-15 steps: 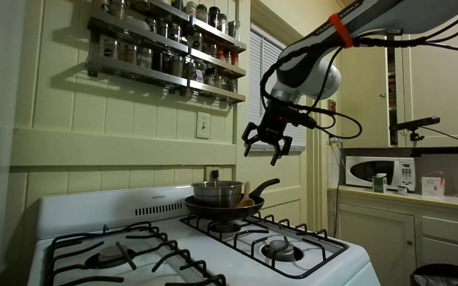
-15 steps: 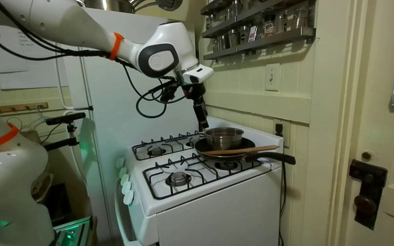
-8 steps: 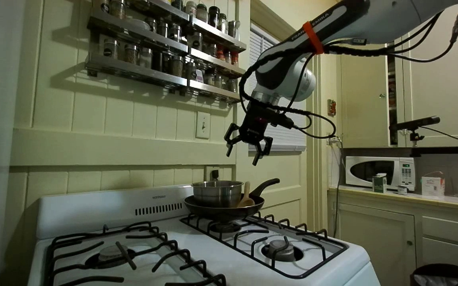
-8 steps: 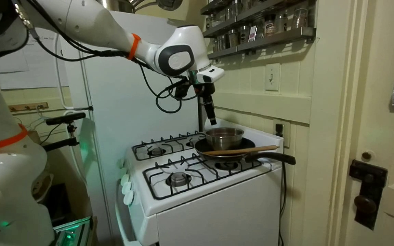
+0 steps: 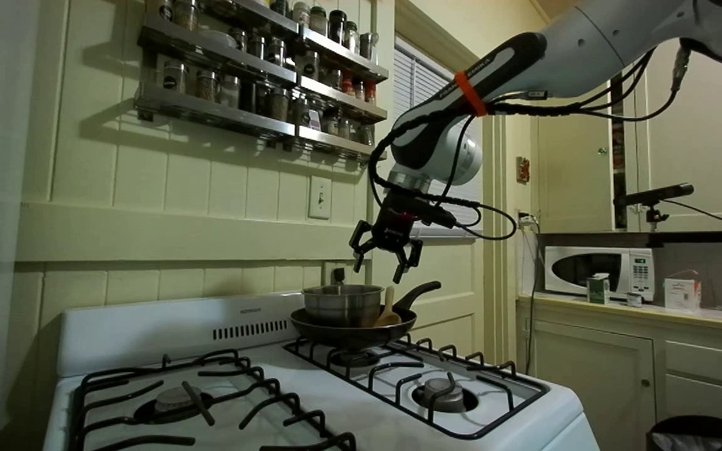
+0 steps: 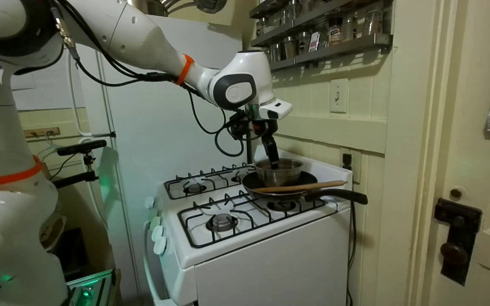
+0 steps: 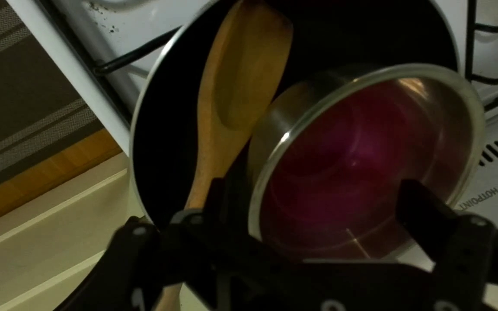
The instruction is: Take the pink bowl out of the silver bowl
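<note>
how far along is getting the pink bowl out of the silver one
Done: the gripper is open and positioned near the silver bowl. In hand: seemingly the approach, since nothing is gripped. Left: grasping and lifting out the pink bowl, which the wrist view shows inside the silver one.

Pincer [image 6: 274, 164] near silver bowl [image 6: 288, 174]
</note>
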